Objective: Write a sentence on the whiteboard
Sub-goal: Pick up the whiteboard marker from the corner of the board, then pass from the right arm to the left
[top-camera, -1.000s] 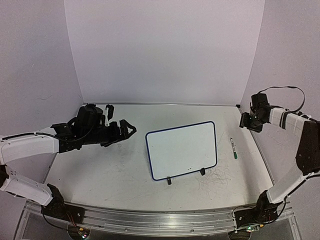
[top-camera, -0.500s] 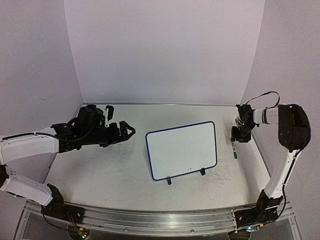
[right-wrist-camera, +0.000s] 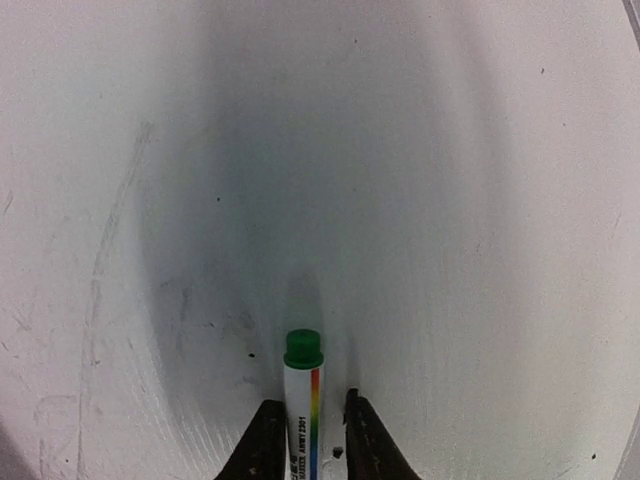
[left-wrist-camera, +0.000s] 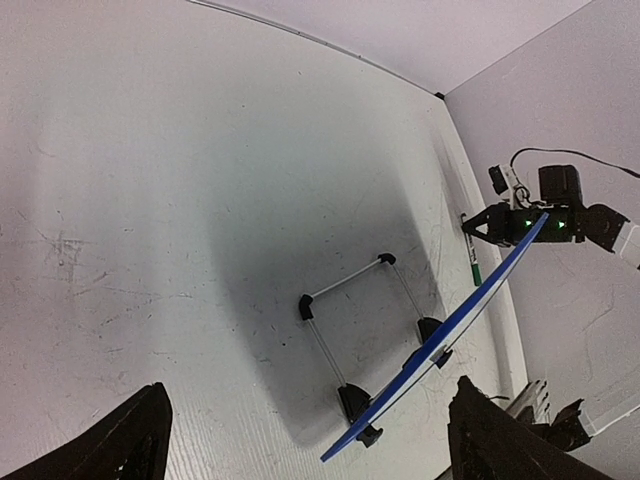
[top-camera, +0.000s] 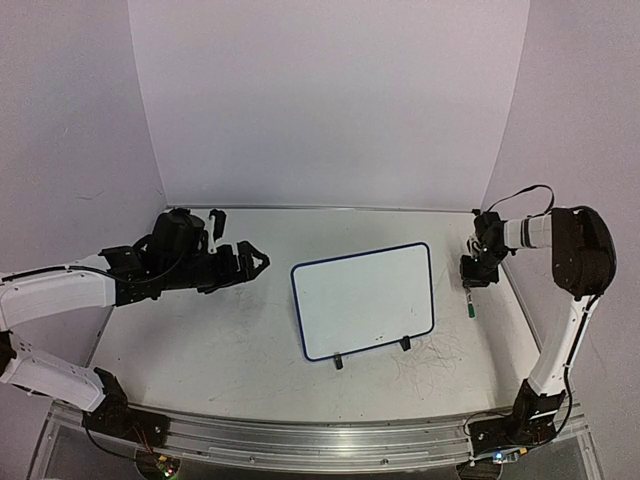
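I'd say the marker pick-up is under way. The right pincer (right-wrist-camera: 306, 425) is straddling the green marker (right-wrist-camera: 302, 380) lying on the table (top-camera: 230, 330) just right of the whiteboard (top-camera: 365, 300), fingers hugging both sides. Whether it is truly clamped, I cannot tell. The whiteboard is standing blank mid-table. The left pincer (top-camera: 258, 262) is hanging released. Next is calling for a firm lift, probably uncapping.

My left arm (top-camera: 60, 295) stretches low and inward, left gripper (left-wrist-camera: 310, 410) spread wide. My right arm (top-camera: 575, 250) is bent over, right gripper (right-wrist-camera: 306, 410) pointing down, jaws narrow; clamped or not, I can't tell.
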`<state>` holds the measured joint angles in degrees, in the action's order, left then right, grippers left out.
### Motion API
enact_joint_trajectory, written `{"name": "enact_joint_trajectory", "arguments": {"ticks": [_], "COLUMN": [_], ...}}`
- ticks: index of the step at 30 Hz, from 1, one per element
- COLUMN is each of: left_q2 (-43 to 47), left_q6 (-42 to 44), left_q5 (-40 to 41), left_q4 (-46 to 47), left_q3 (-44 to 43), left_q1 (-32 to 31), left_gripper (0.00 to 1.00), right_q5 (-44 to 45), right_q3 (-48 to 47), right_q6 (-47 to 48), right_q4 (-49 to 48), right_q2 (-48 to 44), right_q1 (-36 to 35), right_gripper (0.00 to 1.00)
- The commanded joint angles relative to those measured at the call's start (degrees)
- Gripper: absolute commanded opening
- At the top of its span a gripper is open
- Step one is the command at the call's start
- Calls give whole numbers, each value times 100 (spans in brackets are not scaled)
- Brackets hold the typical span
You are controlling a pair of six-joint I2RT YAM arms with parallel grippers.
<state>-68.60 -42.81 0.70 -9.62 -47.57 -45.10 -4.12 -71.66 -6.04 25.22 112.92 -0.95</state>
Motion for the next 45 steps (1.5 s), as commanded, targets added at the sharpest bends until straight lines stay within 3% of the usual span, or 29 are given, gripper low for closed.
{"name": "enact_joint_trajectory", "arguments": {"ticks": [1, 7, 16, 22, 25, 28, 33, 40, 45], "left_q2": [211, 263, 295, 195, 172, 73, -377, -1109, -1282], "left_q6": [116, 185, 253, 264, 215, 44, -275, 239, 787], "left_q5": [144, 302, 576, 193, -446, -1204, -2164, -2278, -1597], "left_q4": [-33, -171, -330, -247, 164, 920, 2056, 2888, 2951], "left_q3": [-111, -198, -570, -985, -1086, -1079, -1183, -1710, -1735], "left_q1": [-8, -9, 0, 1, 1, 1, -167, -1240, -1731], "left_gripper": [97, 97, 99, 99, 98, 97, 93, 85, 73], "right_q5": [23, -23, -503, -1791, -2729, -3055, -2479, -2087, -2107], "right_q3": [-49, 170, 696, 825, 1148, 1213, 1026, 1454, 1651], "right_q6": [0, -115, -374, -1119, -2037, -2867, -3479, -4306, -4850], "right_q4": [-86, -375, -908, -1561, -2678, -3720, -4477, -5818, -6424], "right_q2": [-3, -341, -1958, -3625, -4442, -4773, -4769, -4441, -4246], "right_q1": [-58, -74, -89, -103, -178, -689, -2176, -3632, -3968], "right_gripper": [15, 1, 0, 0, 0, 0, 0, 0, 0]}}
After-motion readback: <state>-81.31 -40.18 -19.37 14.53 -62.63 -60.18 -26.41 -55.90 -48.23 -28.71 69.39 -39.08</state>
